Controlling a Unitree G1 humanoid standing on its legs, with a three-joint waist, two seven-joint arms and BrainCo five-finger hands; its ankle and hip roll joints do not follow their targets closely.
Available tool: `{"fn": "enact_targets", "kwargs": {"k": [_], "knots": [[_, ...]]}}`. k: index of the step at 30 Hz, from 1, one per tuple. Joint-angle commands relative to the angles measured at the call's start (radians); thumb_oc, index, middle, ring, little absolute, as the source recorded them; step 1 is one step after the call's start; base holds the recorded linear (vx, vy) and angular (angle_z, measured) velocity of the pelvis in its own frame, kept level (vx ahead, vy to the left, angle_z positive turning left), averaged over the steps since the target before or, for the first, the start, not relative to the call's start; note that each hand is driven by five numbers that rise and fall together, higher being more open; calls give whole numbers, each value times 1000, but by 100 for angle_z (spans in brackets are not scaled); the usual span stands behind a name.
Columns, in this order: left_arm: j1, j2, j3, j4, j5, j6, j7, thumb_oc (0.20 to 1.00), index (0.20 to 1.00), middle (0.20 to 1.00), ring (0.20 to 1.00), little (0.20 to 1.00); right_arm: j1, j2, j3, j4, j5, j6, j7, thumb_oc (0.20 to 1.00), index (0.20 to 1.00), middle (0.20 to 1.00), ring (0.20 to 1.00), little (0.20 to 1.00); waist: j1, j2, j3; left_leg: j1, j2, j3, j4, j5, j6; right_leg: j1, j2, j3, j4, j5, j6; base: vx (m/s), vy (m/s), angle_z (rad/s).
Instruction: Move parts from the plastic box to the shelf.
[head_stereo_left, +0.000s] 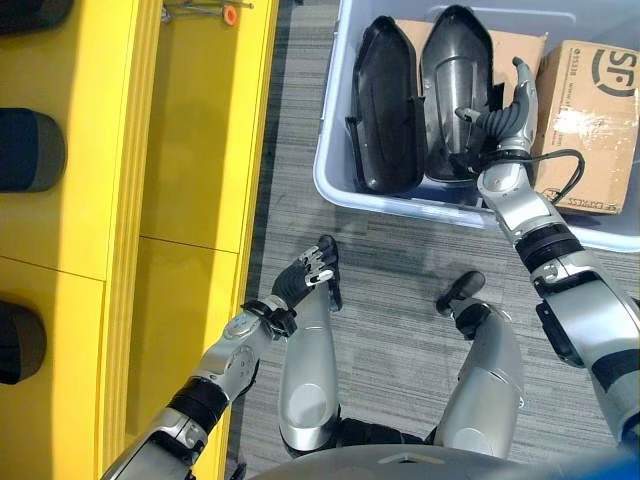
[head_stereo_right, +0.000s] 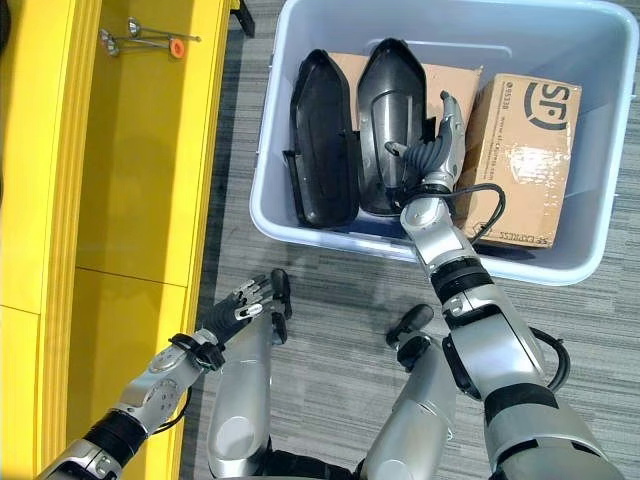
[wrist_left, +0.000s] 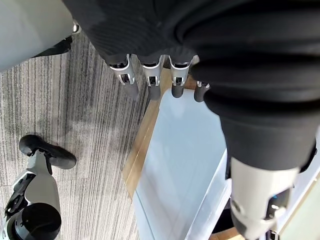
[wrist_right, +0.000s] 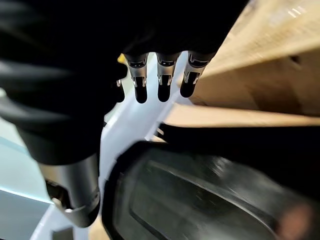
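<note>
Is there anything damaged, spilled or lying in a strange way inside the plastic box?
Nothing stands out. In the plastic box two black parts lie side by side, hollow sides up, beside a closed cardboard box. The right robot hand reaches in between the right-hand one and the cardboard box. No spill or breakage shows.

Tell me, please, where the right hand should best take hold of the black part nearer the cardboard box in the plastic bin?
Probably by its long edge on the cardboard box side, coming from above. The black part lies in the plastic box, its hollow face up, beside a second black part, so that rim is the freest. The right hand already hovers there, fingers relaxed.
</note>
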Motion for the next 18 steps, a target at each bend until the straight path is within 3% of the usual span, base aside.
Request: {"fn": "enact_targets", "kwargs": {"k": [1, 9, 12, 14, 18], "knots": [[18, -10, -68, -74, 3, -7, 9, 1000, 1000, 1000, 1000, 1000, -15, -23, -10, -20, 32, -18, -17, 1000, 1000, 1000, 1000, 1000, 18, 34, -35, -35, 34, 4, 3, -17, 1, -21, -57, 41, 53, -7, 117, 1, -10, 3], [9, -19, -61, -62, -12, -8, -2, 1000, 1000, 1000, 1000, 1000, -21, -7, 12, 67, 66, 28, 31, 1000, 1000, 1000, 1000, 1000, 23, 36, -35, -80, 38, -1, 17, -17, -2, -60, -58, 42, 68, -11, 113, -1, 0, 3], [9, -24, -61, -52, -18, -17, 1, 1000, 1000, 1000, 1000, 1000, -7, -4, 8, 78, 53, 5, -137, 1000, 1000, 1000, 1000, 1000, 20, 35, -35, -96, 43, -4, 23, -16, -2, -74, -56, 44, 74, -10, 113, -2, -2, 1], [9, -23, -66, -53, -13, -20, 8, 1000, 1000, 1000, 1000, 1000, 3, -1, -17, 67, 18, -30, -171, 1000, 1000, 1000, 1000, 1000, 16, 33, -35, -100, 42, -4, 21, -15, -2, -76, -52, 46, 71, -8, 115, 0, 0, 0], [-3, -40, -79, -43, -15, -32, 29, 1000, 1000, 1000, 1000, 1000, 18, 15, -13, 42, 21, -23, -162, 1000, 1000, 1000, 1000, 1000, 9, 30, -35, -108, 43, -4, 19, -15, -3, -85, -45, 51, 64, -7, 116, 0, 0, 0]]}}
